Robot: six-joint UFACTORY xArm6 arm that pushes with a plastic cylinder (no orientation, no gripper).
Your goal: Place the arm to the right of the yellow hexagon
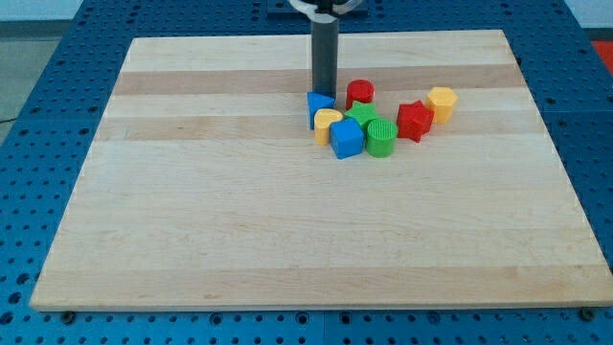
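The yellow hexagon [442, 102] sits on the wooden board [287, 220] at the right end of a cluster of blocks. My tip [325, 92] is at the cluster's left end, low down behind a blue block [319, 105], well to the left of the yellow hexagon. A red star-shaped block [414, 120] sits against the hexagon's lower left side.
Also in the cluster are a red cylinder [360, 92], a green block [362, 116], a green cylinder [381, 137], a blue cube [347, 138] and a yellow rounded block [327, 123]. A blue perforated table [38, 96] surrounds the board.
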